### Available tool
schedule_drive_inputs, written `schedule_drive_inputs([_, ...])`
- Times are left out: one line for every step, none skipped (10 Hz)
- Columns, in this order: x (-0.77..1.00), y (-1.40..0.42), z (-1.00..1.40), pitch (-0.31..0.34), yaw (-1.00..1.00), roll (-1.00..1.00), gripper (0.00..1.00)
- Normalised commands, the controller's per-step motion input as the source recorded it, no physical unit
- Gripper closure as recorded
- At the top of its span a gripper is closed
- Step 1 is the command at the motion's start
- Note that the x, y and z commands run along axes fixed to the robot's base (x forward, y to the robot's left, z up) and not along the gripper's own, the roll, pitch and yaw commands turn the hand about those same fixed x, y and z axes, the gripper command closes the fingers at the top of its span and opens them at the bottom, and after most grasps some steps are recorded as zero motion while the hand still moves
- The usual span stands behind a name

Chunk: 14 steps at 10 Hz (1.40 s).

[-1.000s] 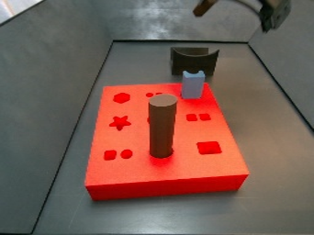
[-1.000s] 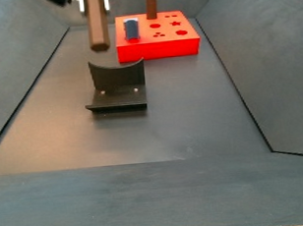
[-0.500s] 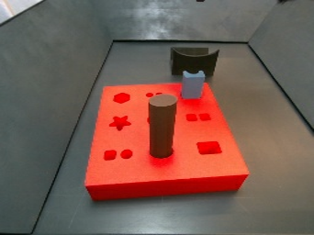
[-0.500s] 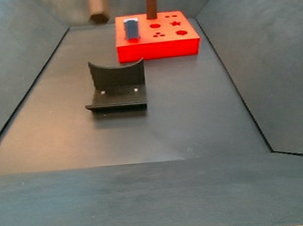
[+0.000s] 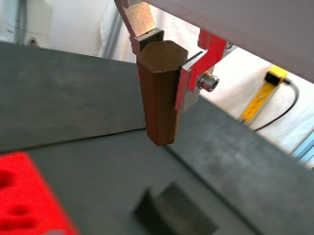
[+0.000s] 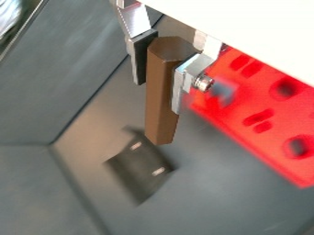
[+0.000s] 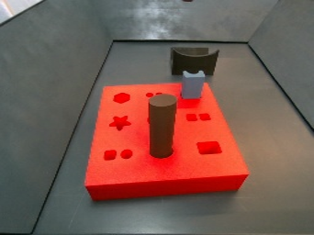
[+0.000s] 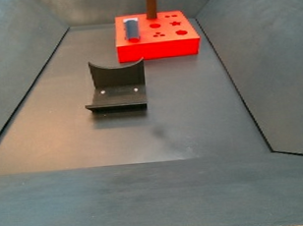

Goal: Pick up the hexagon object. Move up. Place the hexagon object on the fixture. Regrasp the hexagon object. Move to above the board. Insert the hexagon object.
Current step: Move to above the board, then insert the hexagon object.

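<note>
Now my end effector (image 5: 170, 55), out of both side views, clamps hexagon (image 5: 161, 92) near top, high over floor. Fixture (image 6: 139, 163) below, board (image 6: 263, 110) beside. Risk: long peg tilts in pads, misses board's hexagonal hole when lowered.

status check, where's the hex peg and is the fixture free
Gripper shut on hexagon object, raised out of both side views. Fixture bare, below the peg. Nothing in the way.

The hand (image 5: 170, 57) shows only in both wrist views, out of both side views. Its silver fingers (image 6: 190, 72) are clamped on the upright hexagon object (image 6: 161, 92).
</note>
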Motion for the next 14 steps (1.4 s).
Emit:
schedule_drive_inputs([-0.75,-1.00,0.49,-0.023,-0.21,-1.00,1.00])
schedule_drive_inputs([-0.65,-0.78,0.41,-0.023,-0.20,-1.00,1.00])
schedule_drive_inputs([-0.47,-0.47,0.26,-0.026,-0.20,-1.00,1.00])
schedule_drive_inputs([-0.31,-0.23,0.14,-0.028,-0.19,-1.00,1.00])
schedule_drive_inputs([-0.21,-0.11,0.08,-0.032,-0.18,-1.00,1.00])
schedule_drive_inputs([-0.16,-0.05,0.05,-0.043,-0.16,-0.98,1.00])
schedule_drive_inputs([-0.13,-0.02,0.04,-0.050,-0.11,-0.75,1.00])
schedule_drive_inputs([-0.11,0.02,0.02,-0.061,-0.06,-0.48,1.00])
schedule_drive_inputs([-0.09,0.02,0.01,-0.068,-0.03,-0.32,1.00])
schedule_drive_inputs([-0.08,0.02,0.01,-0.068,-0.01,-0.25,1.00])
schedule_drive_inputs([-0.02,0.00,0.00,0.000,0.00,0.00,1.00])
schedule_drive_inputs([-0.18,0.05,0.00,-0.069,0.00,-0.02,1.00])
schedule_drive_inputs([-0.57,0.22,-0.10,-0.154,0.00,-0.03,1.00])
schedule_drive_inputs([-0.91,0.30,-0.30,-0.113,-0.01,0.00,1.00])
